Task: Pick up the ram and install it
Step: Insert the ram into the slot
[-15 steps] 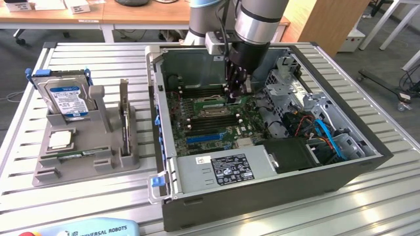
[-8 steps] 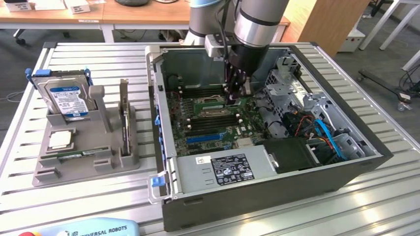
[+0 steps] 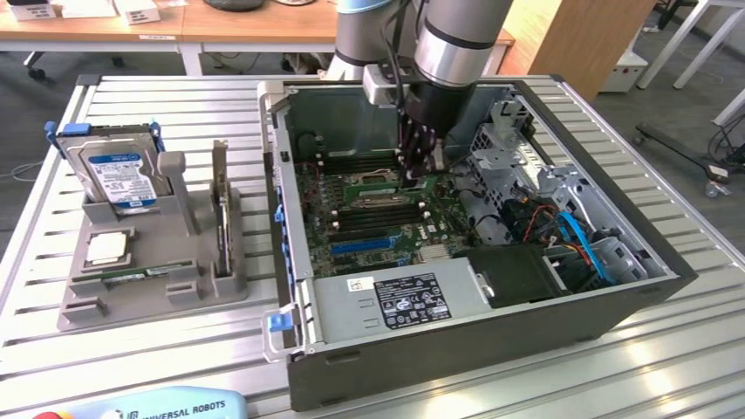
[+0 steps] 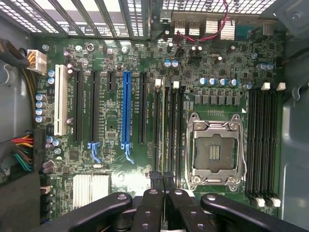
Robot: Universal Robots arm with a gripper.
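My gripper (image 3: 414, 175) reaches down inside the open computer case (image 3: 652, 262), low over the motherboard (image 3: 372, 218). Its two black fingertips (image 4: 154, 176) are shut together at the near end of a memory slot beside the empty processor socket (image 4: 215, 152). The ram (image 4: 163, 130) shows as a thin green edge running along that slot and passing in between the fingertips. It stands in line with the slot, held above the neighbouring empty slots. It is not yet down in the slot.
A grey holder (image 3: 152, 297) on the slatted table, at the exterior view's left, carries a silver hard drive with a blue label (image 3: 117, 179), a square processor chip (image 3: 107, 249) and another thin stick on edge (image 3: 219, 196). Blue and orange cables (image 3: 577, 240) fill the case's right.
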